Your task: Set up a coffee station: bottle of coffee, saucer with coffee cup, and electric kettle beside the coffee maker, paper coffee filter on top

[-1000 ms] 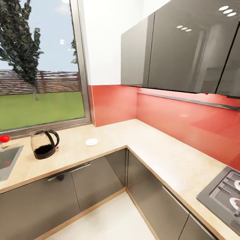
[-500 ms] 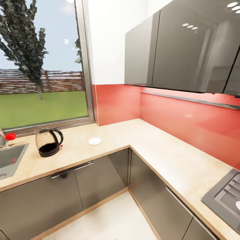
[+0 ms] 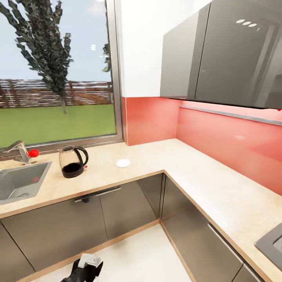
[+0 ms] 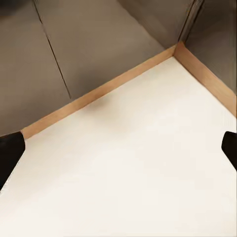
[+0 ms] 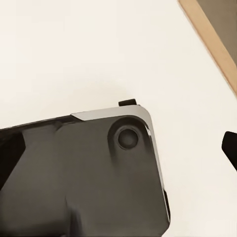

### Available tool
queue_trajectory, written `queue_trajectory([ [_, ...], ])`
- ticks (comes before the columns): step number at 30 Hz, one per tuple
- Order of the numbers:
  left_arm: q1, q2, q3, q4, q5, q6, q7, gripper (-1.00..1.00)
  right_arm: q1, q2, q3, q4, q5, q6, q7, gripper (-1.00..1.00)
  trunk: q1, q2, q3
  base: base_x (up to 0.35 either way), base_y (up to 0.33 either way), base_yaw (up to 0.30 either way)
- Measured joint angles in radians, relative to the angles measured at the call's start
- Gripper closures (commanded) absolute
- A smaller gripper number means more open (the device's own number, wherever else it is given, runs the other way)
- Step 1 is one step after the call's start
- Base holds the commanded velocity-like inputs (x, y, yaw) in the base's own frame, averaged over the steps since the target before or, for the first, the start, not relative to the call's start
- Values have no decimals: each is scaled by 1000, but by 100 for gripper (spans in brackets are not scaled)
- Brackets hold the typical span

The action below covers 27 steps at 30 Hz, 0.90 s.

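The electric kettle (image 3: 73, 161), clear glass with a black base and looped handle, stands on the kitchen countertop (image 3: 156, 156) below the window. To its right lies the saucer (image 3: 123, 163), a small flat white dish with nothing on it. A black part of my left arm (image 3: 84, 268) shows low over the floor, far below both. The left gripper (image 4: 120, 150) is open above bare floor, its fingertips (image 4: 10, 153) wide apart. The right gripper (image 5: 120, 150) is open too, over my own dark base (image 5: 84, 173). The coffee maker, bottle of coffee, coffee cup, filter and kitchen shelf are out of view.
A steel sink (image 3: 19, 182) with a red-knobbed faucet (image 3: 23, 150) lies left of the kettle. The worktop turns a corner and runs right to a hob edge (image 3: 270, 243). Grey wall cabinets (image 3: 227, 58) hang above the red backsplash. Pale floor (image 3: 133, 254) lies before the grey cabinet fronts.
The camera has swung left: kettle and saucer shifted right in the picture, more of the sink and faucet came in, the hob slid nearly out. My arm now shows at the bottom.
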Motion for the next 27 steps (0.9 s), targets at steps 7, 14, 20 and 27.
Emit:
queue_trajectory([
  [7,-139,-40,1,-36,105,52,-111,-100,0,9,0,0,-1,0,0,-100,0,1,-6,0,0,216],
  [14,-368,-102,-1,-69,201,294,-281,-100,0,34,1,-4,0,0,-2,-100,0,1,-13,0,0,216],
  [20,-588,-106,1,-87,339,610,-361,-100,0,35,34,-86,0,2,0,-100,0,1,-18,0,0,177],
  [27,-756,-100,1,-87,488,838,-362,-100,0,36,137,-410,3,99,2,-100,0,1,-19,0,0,10],
])
